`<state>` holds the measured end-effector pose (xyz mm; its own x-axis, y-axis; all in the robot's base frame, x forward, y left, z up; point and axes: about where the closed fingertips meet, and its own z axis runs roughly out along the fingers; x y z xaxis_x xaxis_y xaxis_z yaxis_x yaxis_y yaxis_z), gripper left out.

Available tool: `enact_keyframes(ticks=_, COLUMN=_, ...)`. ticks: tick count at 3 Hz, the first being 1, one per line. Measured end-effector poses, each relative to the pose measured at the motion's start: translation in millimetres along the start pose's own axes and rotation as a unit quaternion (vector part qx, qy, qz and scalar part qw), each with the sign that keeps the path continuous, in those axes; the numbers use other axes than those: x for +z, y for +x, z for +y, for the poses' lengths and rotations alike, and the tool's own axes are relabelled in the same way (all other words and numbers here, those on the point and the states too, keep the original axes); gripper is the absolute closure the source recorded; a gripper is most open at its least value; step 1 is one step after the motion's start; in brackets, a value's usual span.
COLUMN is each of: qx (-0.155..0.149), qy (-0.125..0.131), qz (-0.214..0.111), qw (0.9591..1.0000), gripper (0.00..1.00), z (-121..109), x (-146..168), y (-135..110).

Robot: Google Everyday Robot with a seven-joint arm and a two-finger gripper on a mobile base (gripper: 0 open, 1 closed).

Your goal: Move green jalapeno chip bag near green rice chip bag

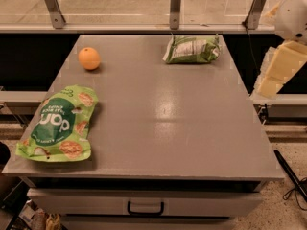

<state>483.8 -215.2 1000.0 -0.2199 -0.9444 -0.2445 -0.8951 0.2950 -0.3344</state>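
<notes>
A grey table (158,114) stood below a glass rail (115,4). The gripper (282,67) hung off the table's right edge; it was fully open.

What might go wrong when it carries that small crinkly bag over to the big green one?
1. The jalapeno bag is puffy and lies near the table's far edge; it may slip from the tool, now off the table's right side.
2. The orange sits close to the likely path and might get bumped and roll.
3. The rice bag lies right by the left edge; a nudge could push it off.
</notes>
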Motion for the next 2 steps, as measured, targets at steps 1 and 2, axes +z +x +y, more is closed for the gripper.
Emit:
enact_keyframes(ticks=1, qx=0.013, qy=0.012, qz=-0.033, qw=0.9993, gripper=0.00, z=-38.3, x=11.5, y=-7.6)
enact_keyframes(ticks=2, qx=0.033, qy=0.024, qz=-0.086, qw=0.9954, gripper=0.00, z=-73.8, x=24.9, y=-16.4)
